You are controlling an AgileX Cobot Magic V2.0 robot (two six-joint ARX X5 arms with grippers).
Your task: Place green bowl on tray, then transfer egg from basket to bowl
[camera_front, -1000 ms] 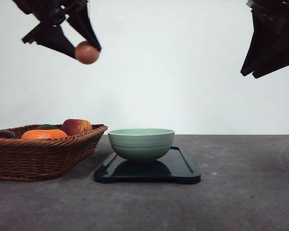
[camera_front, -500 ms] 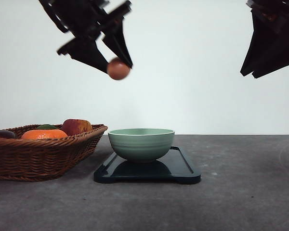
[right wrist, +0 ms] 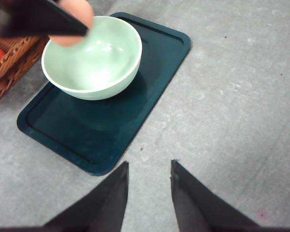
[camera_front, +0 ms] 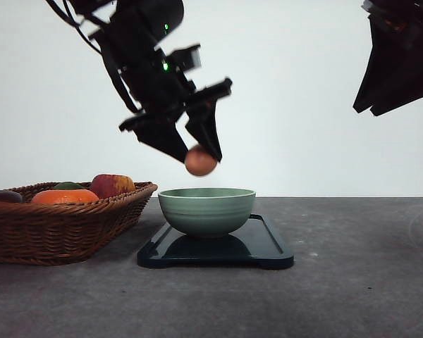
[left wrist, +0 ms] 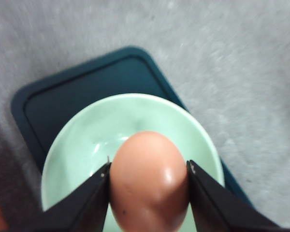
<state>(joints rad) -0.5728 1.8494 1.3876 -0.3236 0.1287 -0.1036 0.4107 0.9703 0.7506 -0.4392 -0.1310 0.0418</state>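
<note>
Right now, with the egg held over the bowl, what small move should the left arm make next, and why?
Probably lower a little further, then open. The left gripper holds the egg just above the rim of the green bowl, which sits on the tray. A release from this height could crack the egg.

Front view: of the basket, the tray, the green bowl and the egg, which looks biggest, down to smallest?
1. Basket, though its left side is cut off by the picture edge.
2. Tray, seen edge-on, so its full size is hard to judge.
3. Green bowl.
4. Egg, held in the left tool.
</note>
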